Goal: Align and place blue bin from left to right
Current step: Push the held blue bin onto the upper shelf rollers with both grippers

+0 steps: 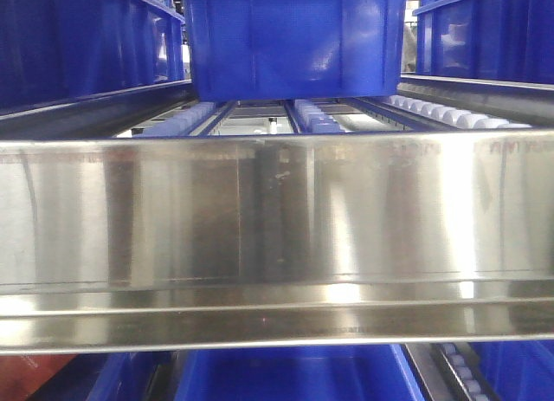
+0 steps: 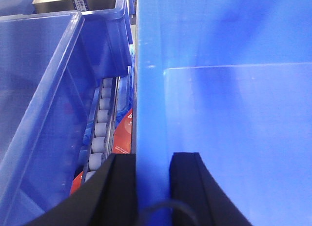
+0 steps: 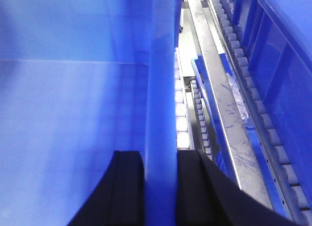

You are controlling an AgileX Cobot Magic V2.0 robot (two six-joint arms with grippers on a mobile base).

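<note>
1. Blue bin (image 1: pixel 294 42) shows as a light strip along the top edge of the front view. It is close to the camera; another bin sits far behind the shelf's edge, in the centre lane between two other crates. Whether the near bin's base rests on the rollers or hangs just above them cannot be told.
2. Steel shelf rail (image 1: pixel 277 219), wide and shiny, spans the near foreground below the bin.
3. Left-hand crate (image 1: pixel 78 37) and right-hand crate (image 1: pixel 485 29) stand on either side, each apart from the far bin with an open gap between.
4. Roller tracks (image 1: pixel 450 113) run from near to far under and beside the far bin. Bare rollers show in front of it.
5. Left claw (image 2: pixel 152 160) is closed over the bin's left wall, one finger inside and one outside.
6. Right claw (image 3: pixel 160 160) grips the bin's right wall the same way.
7. Judged progress: the bin is grasped on both sides but not yet in its lane. Squaring it with its neighbours, settling it and letting go appear to remain.
</note>
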